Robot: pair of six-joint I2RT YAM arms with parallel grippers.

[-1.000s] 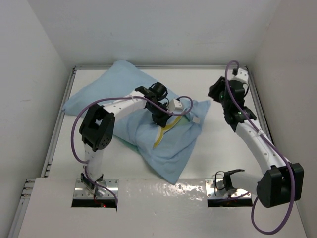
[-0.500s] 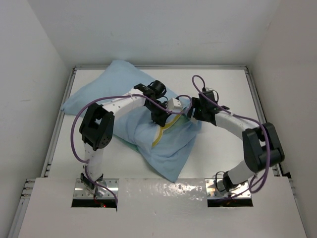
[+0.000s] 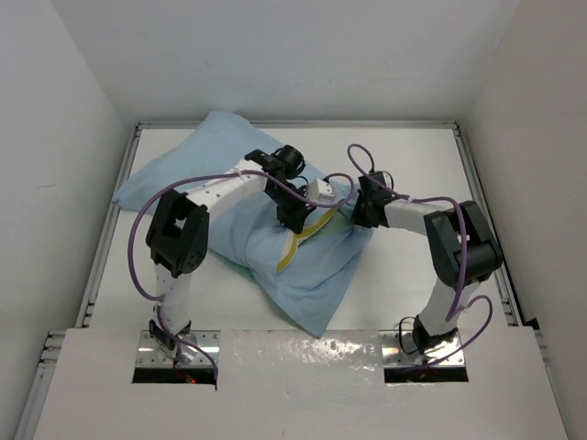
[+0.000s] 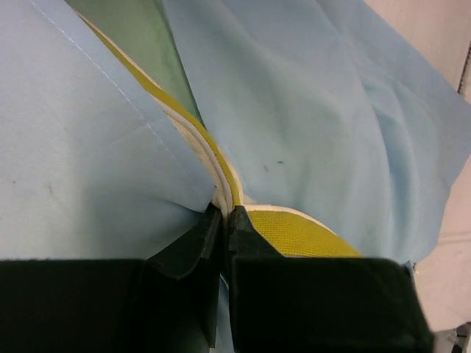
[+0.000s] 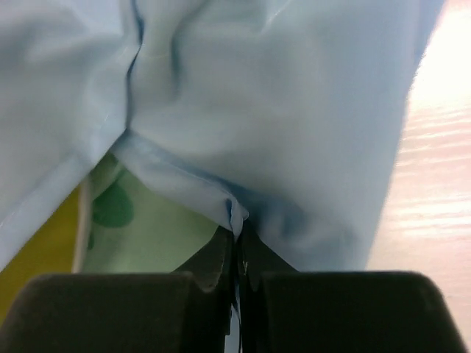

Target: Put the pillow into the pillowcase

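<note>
The pillowcase [image 3: 193, 170], light blue side out, lies bulging across the left and middle of the table. Its mouth faces right, where the pillow [image 3: 292, 249] shows only as a yellow and white edge band. My left gripper [image 3: 295, 225] is at that mouth, shut on the pillow's edge band [image 4: 294, 232] with blue pillowcase cloth [image 4: 316, 110] on both sides. My right gripper [image 3: 353, 215] is just right of it, shut on the pillowcase hem [image 5: 184, 176]. Below that hem a green patterned layer [image 5: 140, 220] shows. The rest of the pillow is hidden inside the cloth.
White walls close in the table on the left, far and right sides, with metal rails [image 3: 477, 183] along the table edges. Bare tabletop [image 3: 422, 275] lies right of the pillowcase. A white front panel [image 3: 303, 385] covers the near edge by the arm bases.
My right arm came down to the pillowcase mouth and shut on the hem. The left arm kept its grip and hardly moved.
</note>
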